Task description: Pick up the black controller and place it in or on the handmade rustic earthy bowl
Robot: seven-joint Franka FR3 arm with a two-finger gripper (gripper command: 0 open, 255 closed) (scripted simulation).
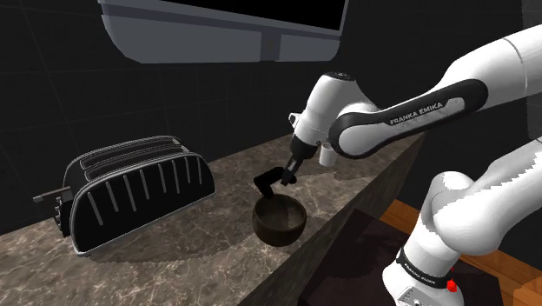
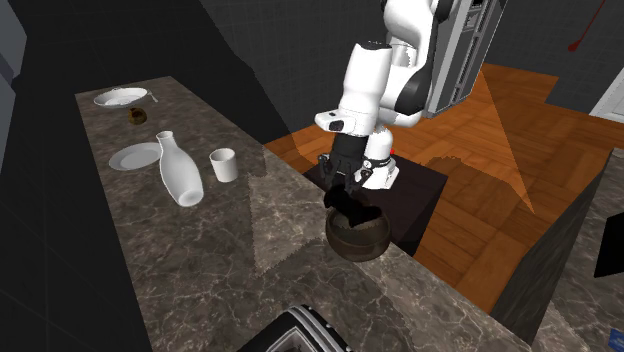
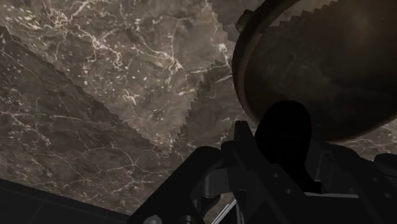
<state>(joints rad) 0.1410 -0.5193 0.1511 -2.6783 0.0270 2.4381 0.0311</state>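
**Operator:** List the objects around the work zone, largest first.

**Technician:** Dark marbled surface (image 1: 174, 252). Grey hood (image 1: 217, 30), overhead at the wall. Black two-slot toaster (image 1: 130, 196), toward the shoulder view's left and well apart from the dark brown bowl (image 1: 280, 222). Farther along the surface in the second exterior view: white carafe (image 2: 178, 172), near plate (image 2: 135, 157), far plate (image 2: 120, 97) and white cup (image 2: 222, 163). A small dark item (image 2: 136, 115) lies between the plates, too small to identify.

**Operator:** State obstructions and clearance.

**Technician:** Bare marble lies on both sides of the bowl, toward the toaster and toward the carafe. The bowl sits near the surface's edge on the side of the stand (image 2: 410, 195). Past that edge the level drops to the stand and the wooden floor (image 2: 500, 150). The white arm (image 1: 408, 113) reaches in across this edge.

**Operator:** End effector status?

**Technician:** The end effector (image 1: 289, 172) is clenched on the black controller (image 1: 271, 180). The controller hangs slanted just above the bowl's opening. Contact with the rim cannot be determined.

**Operator:** Differences between views?

**Technician:** The shoulder view gives the whole toaster and the hood. The second exterior view gives the tableware, the floor and the stand. The wrist view gives the bowl's interior past the controller's black outline, plus jagged shadow edges on the marble.
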